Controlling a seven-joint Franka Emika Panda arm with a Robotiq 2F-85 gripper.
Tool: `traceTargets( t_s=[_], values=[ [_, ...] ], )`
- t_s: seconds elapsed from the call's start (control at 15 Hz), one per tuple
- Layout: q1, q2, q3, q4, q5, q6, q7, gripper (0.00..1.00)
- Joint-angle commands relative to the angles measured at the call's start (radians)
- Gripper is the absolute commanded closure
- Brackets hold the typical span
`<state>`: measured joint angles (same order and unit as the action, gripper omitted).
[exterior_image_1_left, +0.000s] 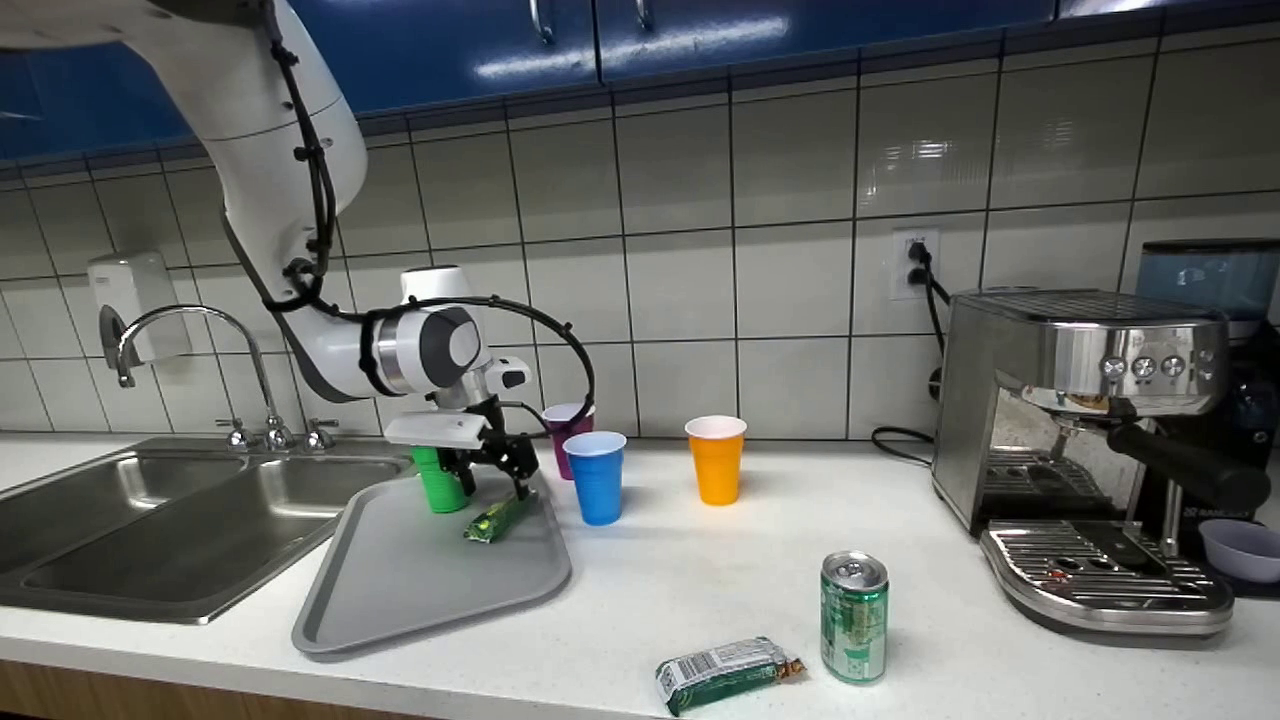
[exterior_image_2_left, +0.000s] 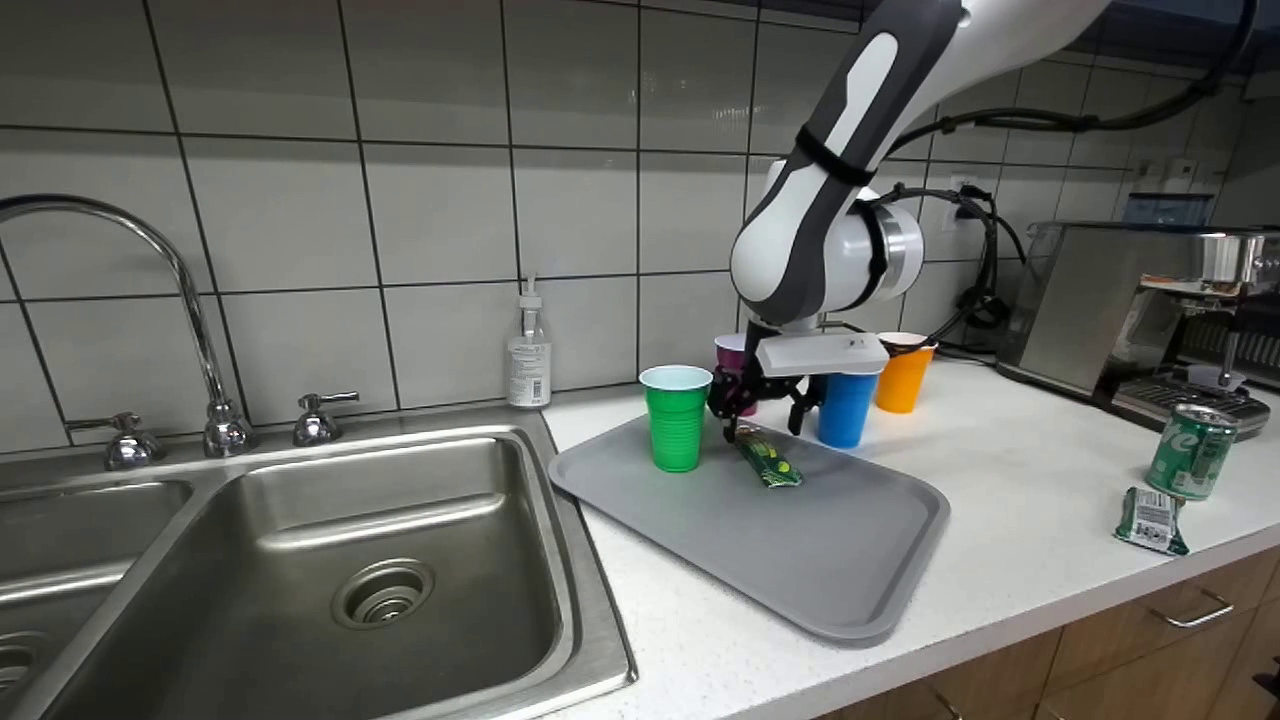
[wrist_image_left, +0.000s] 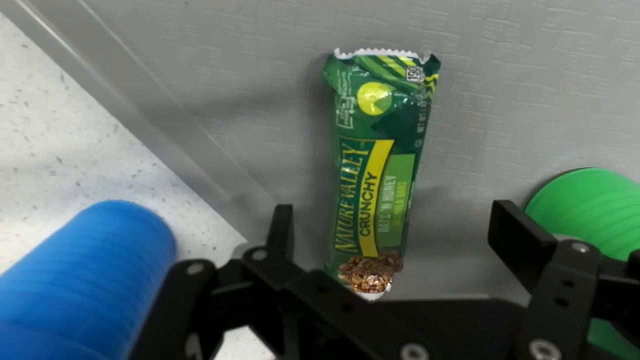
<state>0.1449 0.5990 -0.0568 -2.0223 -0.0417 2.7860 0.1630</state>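
The granola bar (wrist_image_left: 377, 175), green and marked NATURE VALLEY CRUNCHY, lies flat, printed face up, on the gray tray (exterior_image_2_left: 820, 560). The gripper (wrist_image_left: 392, 215) is positioned over one end of the granola bar. Its jaws stand wide apart, one on each side of that end; in the wrist view, a gap separates each jaw from the granola bar, which lies free between them.

The green cup (exterior_image_2_left: 677, 425) stands upright on the same tray, near one jaw. The blue cup (exterior_image_1_left: 597, 485) stands on the countertop (exterior_image_1_left: 700, 570), just beside the tray's edge. The purple cup (exterior_image_1_left: 566, 437) is located behind the blue cup; the orange cup (exterior_image_1_left: 717, 465) stands apart from both. Toward the countertop's front edge, the can (exterior_image_1_left: 855, 625) stands upright, with a second wrapped bar (exterior_image_1_left: 722, 678) lying just beside it.

The espresso machine (exterior_image_1_left: 1060, 345) and the sink (exterior_image_2_left: 595, 600) are located on opposite sides of the tray. A pump bottle (exterior_image_2_left: 528, 365) stands near the sink's rear corner.
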Motion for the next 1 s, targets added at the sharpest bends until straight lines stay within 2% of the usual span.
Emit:
traceTargets(
  t_s=[0.0,0.47,0.93],
  values=[
    [-0.020,-0.072,0.010,-0.063,-0.003,-0.017,-0.028,0.00],
    [-0.017,-0.183,-0.017,-0.210,-0.015,-0.005,-0.008,0.00],
    [-0.015,-0.280,-0.088,-0.323,-0.040,0.001,0.037,0.00]
  ],
)
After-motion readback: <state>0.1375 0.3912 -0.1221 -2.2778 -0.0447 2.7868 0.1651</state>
